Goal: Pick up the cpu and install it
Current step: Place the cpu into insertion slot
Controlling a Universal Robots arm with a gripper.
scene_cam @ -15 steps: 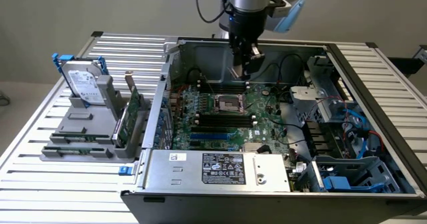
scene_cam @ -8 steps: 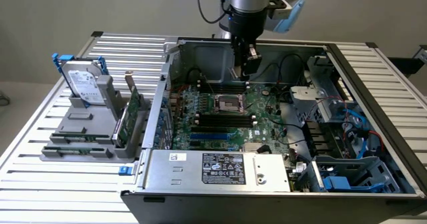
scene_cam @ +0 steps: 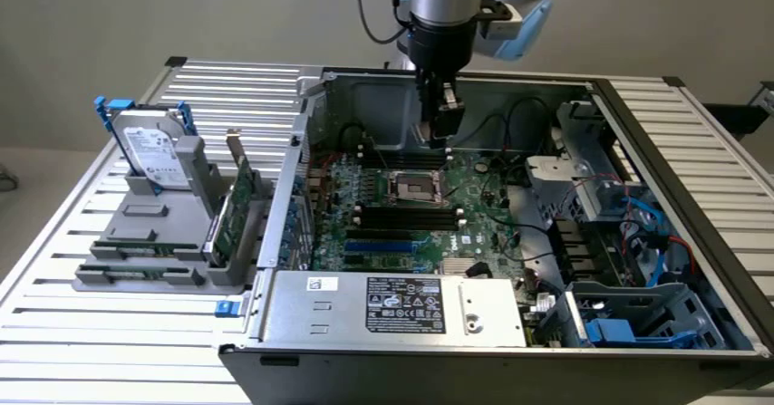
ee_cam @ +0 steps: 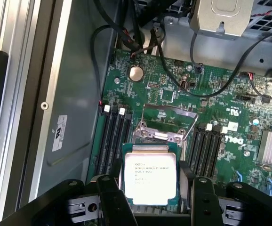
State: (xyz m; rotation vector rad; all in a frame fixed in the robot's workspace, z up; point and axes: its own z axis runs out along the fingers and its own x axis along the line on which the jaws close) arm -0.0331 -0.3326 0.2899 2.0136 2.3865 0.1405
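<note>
The end effector [ee_cam: 156,190] is clamping the small square silvery-grey cpu [ee_cam: 150,176] and hovering above the open metal socket frame [ee_cam: 160,136] on the green motherboard [ee_cam: 173,84].

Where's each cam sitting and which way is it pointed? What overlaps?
Exterior view: off the arm, raised, looking down into the open grey computer case on the slatted metal table; shows the silver arm and the gripper above the green motherboard.
Wrist view: on the wrist, looking down past the black fingers, which grip the small square silvery-grey cpu.
Shared: the motherboard and the square metal socket frame.
</note>
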